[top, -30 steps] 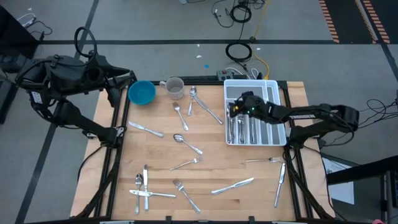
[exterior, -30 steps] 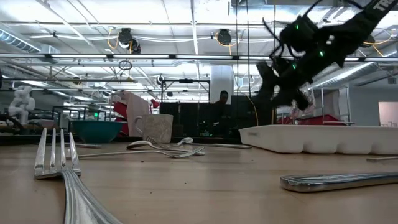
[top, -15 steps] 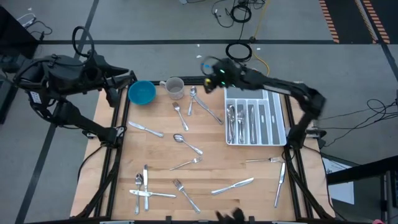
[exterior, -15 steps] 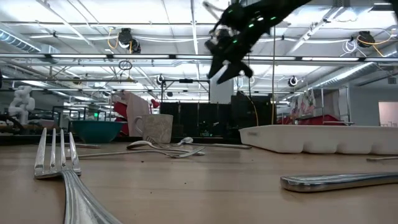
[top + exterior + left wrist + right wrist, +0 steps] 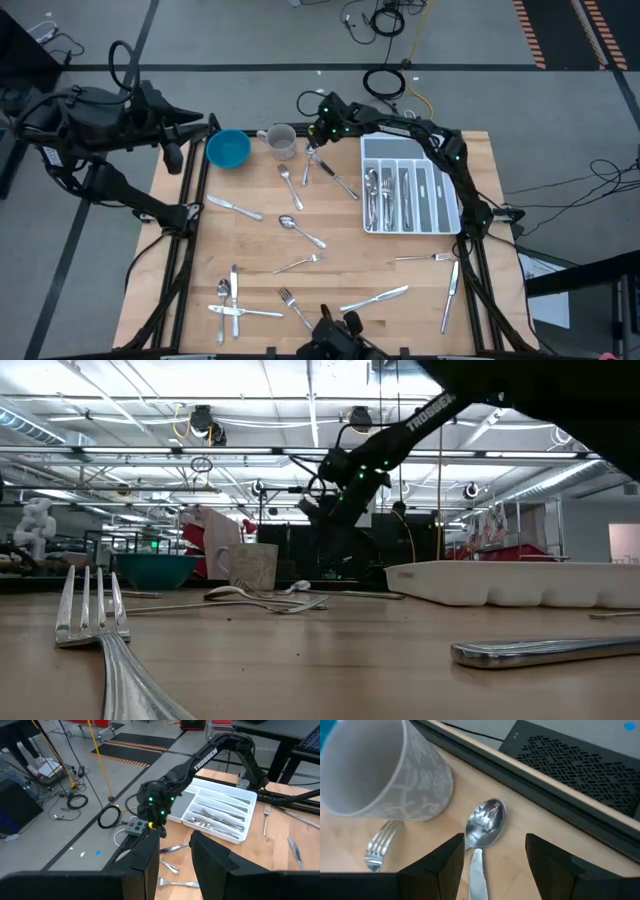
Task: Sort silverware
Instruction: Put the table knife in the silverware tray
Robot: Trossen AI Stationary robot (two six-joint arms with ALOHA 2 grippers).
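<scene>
My right gripper (image 5: 492,865) is open and hangs slanting down over a silver spoon (image 5: 484,825) at the table's far edge, next to a grey mug (image 5: 281,141). The spoon lies flat on the wood between the fingers' lines, and a knife's tip touches it. A fork (image 5: 379,847) lies by the mug. More silverware (image 5: 300,235) is scattered flat over the table, and several pieces lie in the white tray (image 5: 440,200). My left gripper (image 5: 175,865) waits open beyond the table's left edge, high up, with nothing in it.
A blue bowl (image 5: 228,150) stands left of the mug. The tray fills the far right of the table. Knives and forks lie along the near edge (image 5: 375,298) and the right edge (image 5: 450,285). A dark shape (image 5: 338,340) shows at the near edge.
My right gripper has left the space above the white tray. It rose, swung toward the table's left along the far edge, then came down and tipped over the spoon beside the mug. The silverware has kept still.
</scene>
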